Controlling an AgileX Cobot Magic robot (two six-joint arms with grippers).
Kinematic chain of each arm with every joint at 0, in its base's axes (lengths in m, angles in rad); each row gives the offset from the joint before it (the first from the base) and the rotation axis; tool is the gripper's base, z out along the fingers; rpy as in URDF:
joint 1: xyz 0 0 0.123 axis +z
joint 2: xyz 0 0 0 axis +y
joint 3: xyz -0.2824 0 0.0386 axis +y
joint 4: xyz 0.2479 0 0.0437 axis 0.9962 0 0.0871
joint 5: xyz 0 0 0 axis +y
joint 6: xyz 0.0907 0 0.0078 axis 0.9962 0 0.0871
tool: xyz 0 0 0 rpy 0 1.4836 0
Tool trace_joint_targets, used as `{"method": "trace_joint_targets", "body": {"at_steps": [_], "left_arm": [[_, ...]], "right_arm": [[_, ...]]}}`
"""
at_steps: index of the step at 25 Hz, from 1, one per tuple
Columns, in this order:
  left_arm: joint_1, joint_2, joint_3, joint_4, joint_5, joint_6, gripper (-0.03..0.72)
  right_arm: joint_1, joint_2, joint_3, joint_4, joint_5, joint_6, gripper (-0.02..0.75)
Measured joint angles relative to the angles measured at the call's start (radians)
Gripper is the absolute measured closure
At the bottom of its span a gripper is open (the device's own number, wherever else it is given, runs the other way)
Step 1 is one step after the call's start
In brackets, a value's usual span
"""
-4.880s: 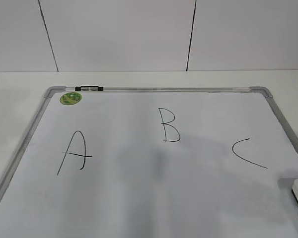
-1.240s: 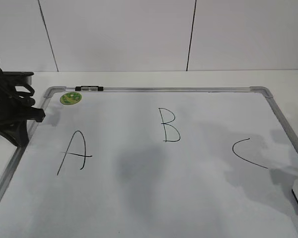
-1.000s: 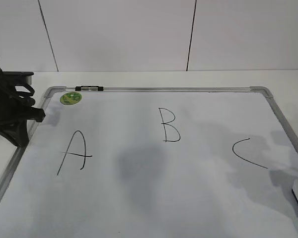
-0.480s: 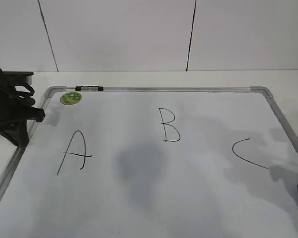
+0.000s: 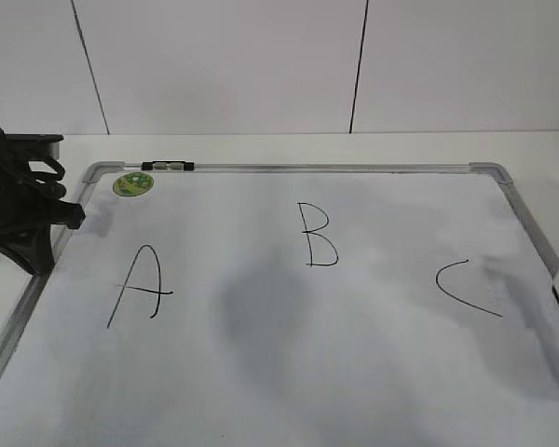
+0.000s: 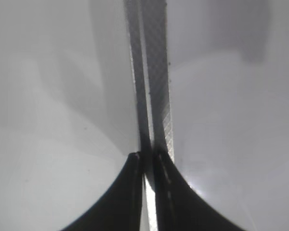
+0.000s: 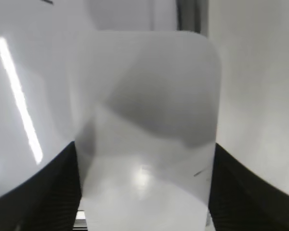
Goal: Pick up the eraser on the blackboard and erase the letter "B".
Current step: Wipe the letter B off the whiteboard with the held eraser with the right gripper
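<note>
1. The right gripper (image 7: 144, 202) clamps the white eraser (image 7: 147, 125) between its jaws at the blackboard's (image 5: 289, 372) right edge.
2. The letter "B" (image 5: 317, 235) sits mid-board, well left of it.
3. The left gripper (image 6: 147, 166), jaws nearly together, rests over the left frame.

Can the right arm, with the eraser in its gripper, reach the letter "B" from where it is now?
Probably yes. The right gripper holds the eraser at the blackboard's right edge, and only bare board and the "C" lie between it and the letter "B".
</note>
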Motion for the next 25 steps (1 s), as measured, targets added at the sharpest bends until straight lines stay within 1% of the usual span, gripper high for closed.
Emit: {"method": "trace_joint_targets", "body": {"at_steps": [4,5,7,10,12,18,21,25], "left_arm": [[0.0,0.0,0.0,0.0,-0.002,0.0,0.663],[0.0,0.0,0.0,0.0,-0.002,0.0,0.663],[0.0,0.0,0.0,0.0,-0.002,0.0,0.663],[0.0,0.0,0.0,0.0,-0.002,0.0,0.663],[0.0,0.0,0.0,0.0,-0.002,0.0,0.663],[0.0,0.0,0.0,0.0,-0.002,0.0,0.663],[0.0,0.0,-0.002,0.0,-0.002,0.0,0.663],[0.0,0.0,-0.002,0.0,-0.002,0.0,0.663]], "right_arm": [[0.002,0.031,-0.196,0.07,0.125,0.0,0.204],[0.004,0.044,-0.222,0.08,0.14,0.0,0.204],[0.021,0.097,-0.332,0.086,0.158,0.007,0.204],[0.077,0.183,-0.468,0.071,0.167,0.029,0.204],[0.13,0.255,-0.57,0.058,0.169,0.05,0.204],[0.268,0.463,-0.8,0.054,0.173,0.083,0.204],[0.314,0.569,-0.886,0.054,0.173,0.084,0.204],[0.345,0.683,-0.955,0.058,0.173,0.084,0.204]]}}
